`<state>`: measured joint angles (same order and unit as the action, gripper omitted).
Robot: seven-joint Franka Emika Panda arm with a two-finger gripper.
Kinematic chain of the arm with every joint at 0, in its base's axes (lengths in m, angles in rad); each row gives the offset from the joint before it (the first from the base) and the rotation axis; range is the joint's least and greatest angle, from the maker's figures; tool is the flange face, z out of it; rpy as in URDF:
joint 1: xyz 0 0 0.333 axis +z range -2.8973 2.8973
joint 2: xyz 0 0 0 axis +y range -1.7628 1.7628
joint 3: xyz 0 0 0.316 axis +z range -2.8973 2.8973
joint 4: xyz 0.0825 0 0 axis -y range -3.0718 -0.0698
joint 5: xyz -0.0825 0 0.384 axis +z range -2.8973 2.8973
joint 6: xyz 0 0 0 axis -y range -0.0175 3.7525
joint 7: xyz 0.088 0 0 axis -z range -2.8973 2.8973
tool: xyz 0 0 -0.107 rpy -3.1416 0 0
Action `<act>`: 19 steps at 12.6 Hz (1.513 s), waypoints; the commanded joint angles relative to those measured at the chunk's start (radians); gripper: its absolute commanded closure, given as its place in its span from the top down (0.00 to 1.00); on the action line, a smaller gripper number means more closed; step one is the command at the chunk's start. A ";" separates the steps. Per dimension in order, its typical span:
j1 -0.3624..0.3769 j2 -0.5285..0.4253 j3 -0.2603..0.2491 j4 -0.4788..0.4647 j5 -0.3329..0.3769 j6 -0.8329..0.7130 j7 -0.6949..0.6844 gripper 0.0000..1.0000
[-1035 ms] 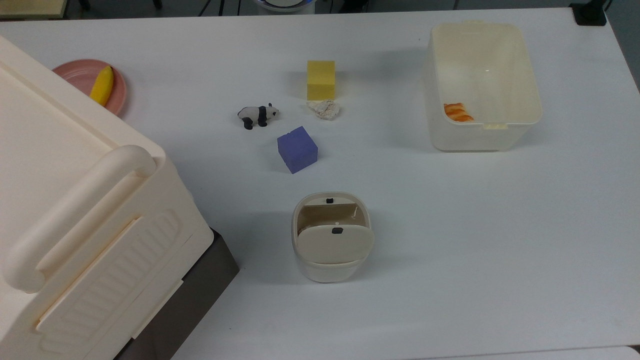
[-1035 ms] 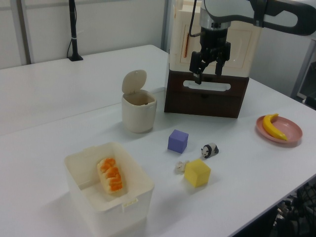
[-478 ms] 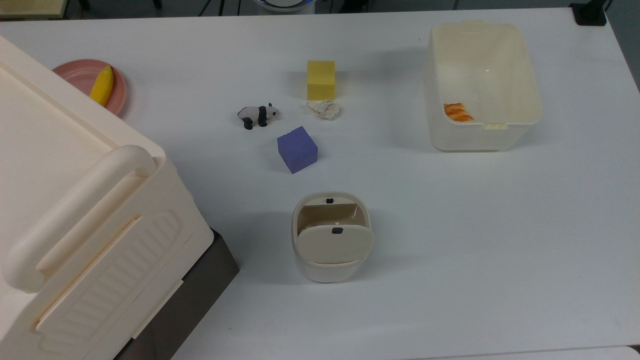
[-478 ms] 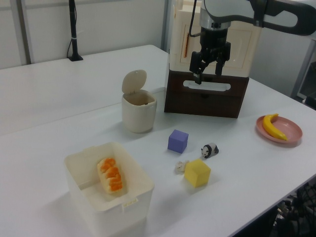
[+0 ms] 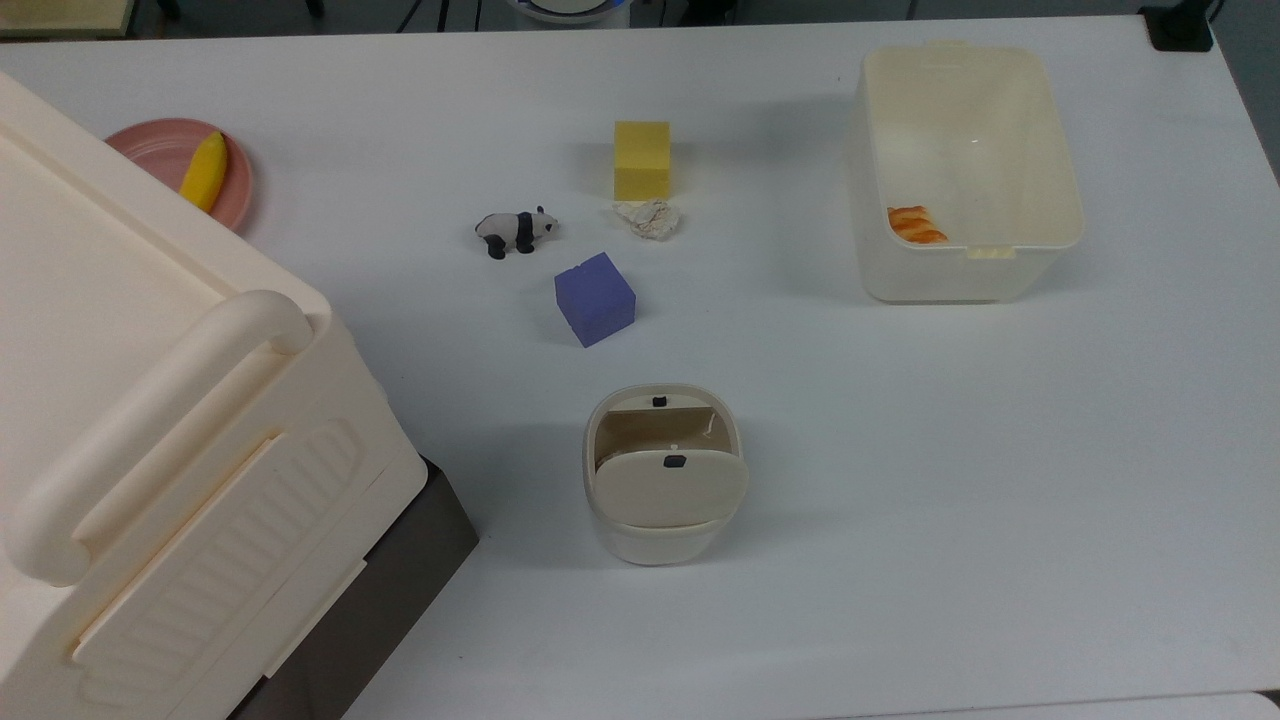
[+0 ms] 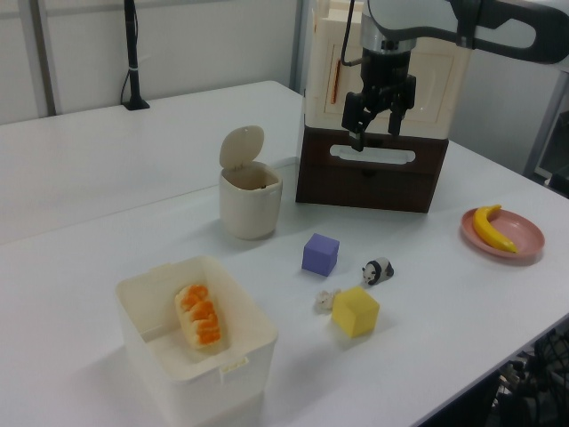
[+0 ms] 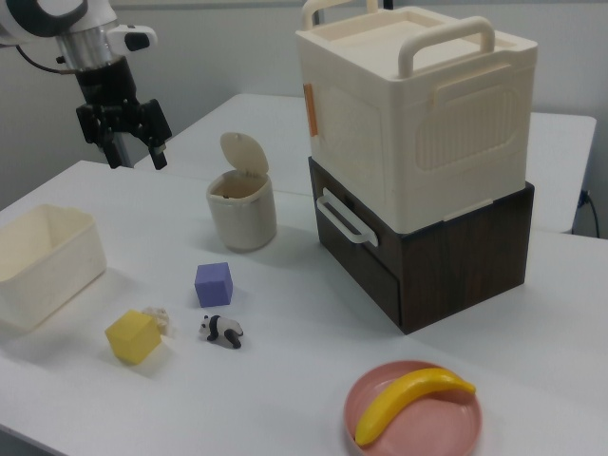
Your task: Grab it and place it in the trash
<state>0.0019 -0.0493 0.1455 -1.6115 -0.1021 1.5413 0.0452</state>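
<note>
Left view, upper right: gripper (image 6: pixel 376 134) raised, jaws parted, empty. Paper wad (image 6: pixel 326 300) centre frame, touching yellow cube (image 6: pixel 356 311). I'd descend from the open side, clear of cube.

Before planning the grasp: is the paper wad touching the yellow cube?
Yes. In the top view the paper wad lies directly against the yellow cube's lower edge, without a plain gap.
</note>
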 commanded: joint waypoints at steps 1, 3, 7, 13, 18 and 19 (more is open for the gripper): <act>-0.010 0.031 -0.011 -0.005 -0.027 0.025 -0.015 1.00; -0.010 0.077 -0.011 -0.008 -0.059 0.031 -0.015 1.00; -0.005 0.109 -0.009 -0.016 -0.077 0.060 -0.010 1.00; 0.119 0.115 0.000 -0.112 -0.105 0.059 -0.005 1.00; 0.127 0.103 0.000 -0.204 -0.107 0.060 -0.001 1.00; 0.128 0.103 0.000 -0.231 -0.104 0.060 0.002 1.00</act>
<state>0.1200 0.0874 0.1538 -1.7538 -0.1948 1.5849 0.0438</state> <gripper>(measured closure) 0.000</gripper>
